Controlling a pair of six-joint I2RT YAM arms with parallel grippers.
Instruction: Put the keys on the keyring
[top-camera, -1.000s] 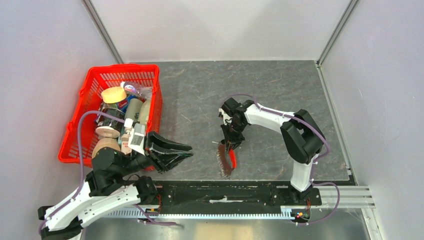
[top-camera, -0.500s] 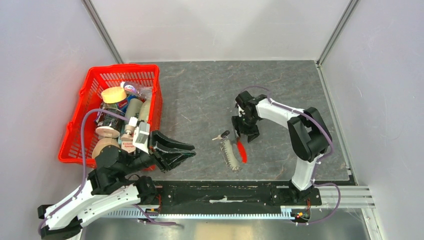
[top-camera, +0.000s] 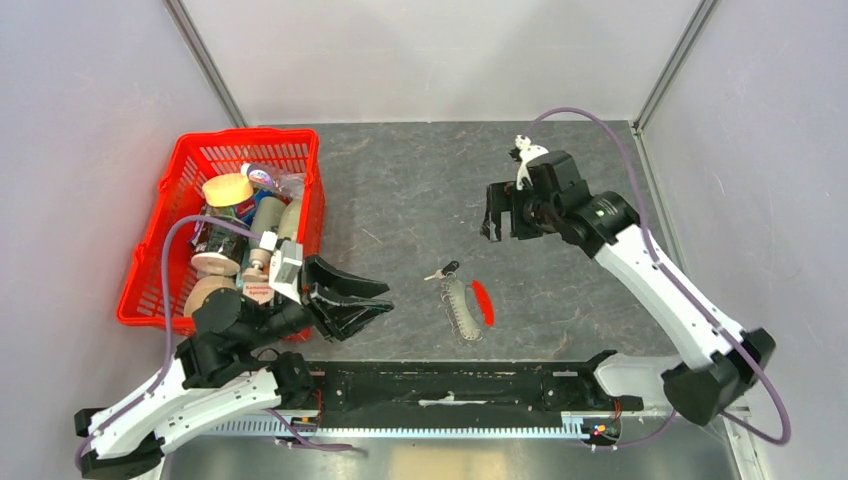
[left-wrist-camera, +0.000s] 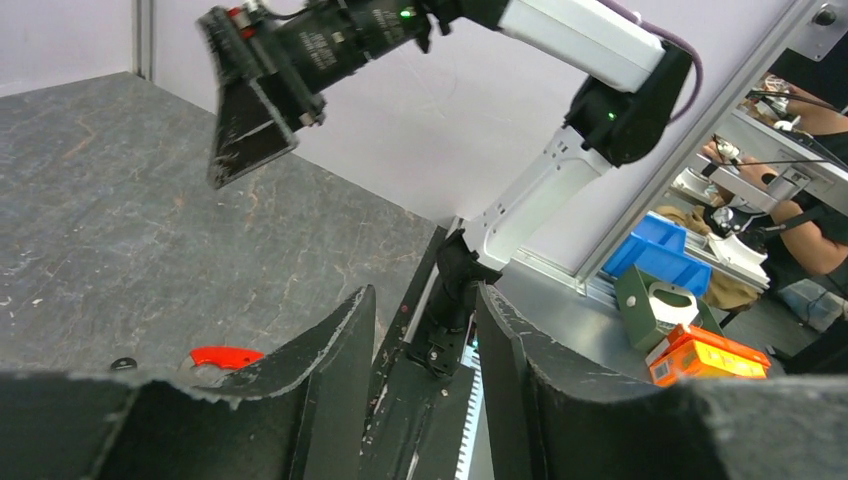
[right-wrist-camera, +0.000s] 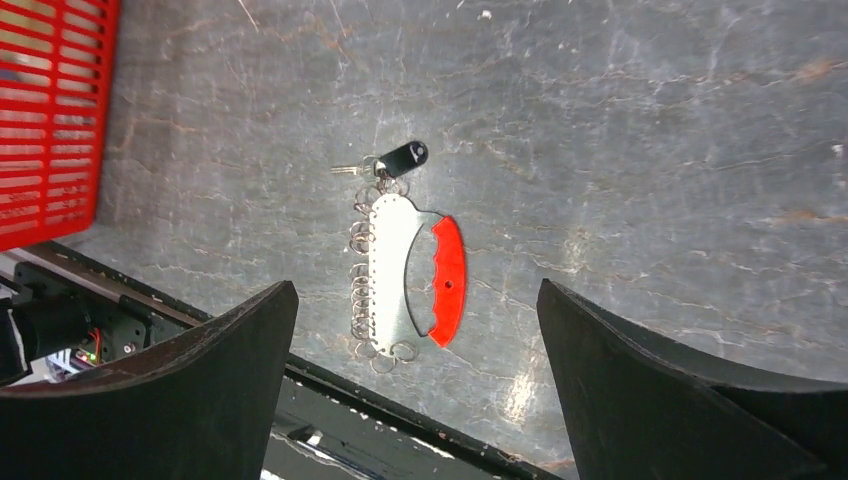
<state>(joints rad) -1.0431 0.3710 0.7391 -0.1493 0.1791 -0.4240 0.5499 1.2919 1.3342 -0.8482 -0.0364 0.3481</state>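
The right gripper (top-camera: 503, 220) hangs with its fingers pointing down and spread wide, holding nothing, above a dark grey, scuffed table (top-camera: 400, 180) walled in by plain white panels (top-camera: 430, 60). A black rail (top-camera: 450, 385) runs along the table's near edge. In the right wrist view the keyring (right-wrist-camera: 395, 270) lies flat on the table straight below, framed between the two black fingers (right-wrist-camera: 200, 380) and well apart from them. Its grey plate carries a row of small rings along one side and the red curved strip (right-wrist-camera: 448, 280) along the other. The keys (right-wrist-camera: 395, 160), a black fob with a small silver key, lie at the plate's far end, touching the end rings; whether they are threaded on cannot be told. From above, the keyring sits nearer the rail than the right gripper does, between the two grippers. The right arm stretches from its base at the near right up and across toward the table's middle. The left gripper (top-camera: 385, 300) is partly spread and empty, pointing toward the keyring from beside a red basket (top-camera: 305, 190) full of objects, its arm folded low at the near left.
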